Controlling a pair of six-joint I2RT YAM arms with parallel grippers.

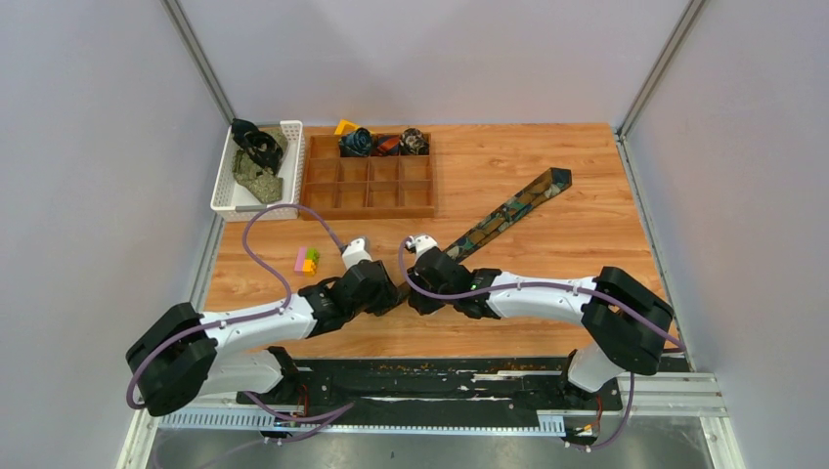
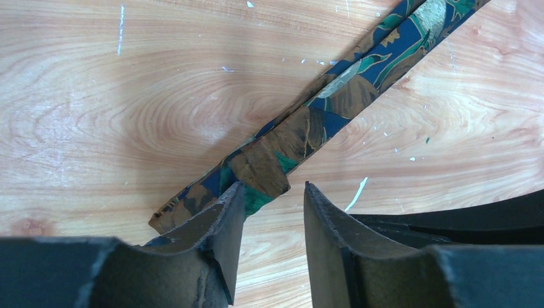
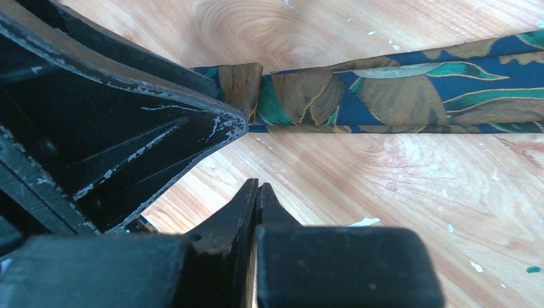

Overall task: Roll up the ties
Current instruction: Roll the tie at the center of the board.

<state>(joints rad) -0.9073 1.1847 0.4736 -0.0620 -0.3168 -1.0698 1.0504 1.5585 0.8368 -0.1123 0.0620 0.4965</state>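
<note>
One tie (image 1: 513, 205), navy with brown and green leaves, lies flat and diagonal on the table, its wide pointed end at the far right. Its narrow end is folded over once, as the left wrist view (image 2: 321, 115) and the right wrist view (image 3: 385, 96) show. My left gripper (image 2: 272, 192) is open, and its left finger (image 2: 221, 218) rests against the folded end. My right gripper (image 3: 257, 187) is shut and empty, a little in front of the tie. Both grippers meet at mid-table, left (image 1: 394, 293) beside right (image 1: 418, 291).
A wooden divided tray (image 1: 370, 191) at the back holds three rolled ties (image 1: 388, 144) in its far row. A white basket (image 1: 235, 195) to its left holds loose ties (image 1: 256, 161). Small plastic blocks (image 1: 307, 260) lie left of my left gripper; a yellow one (image 1: 345, 127) lies behind the tray.
</note>
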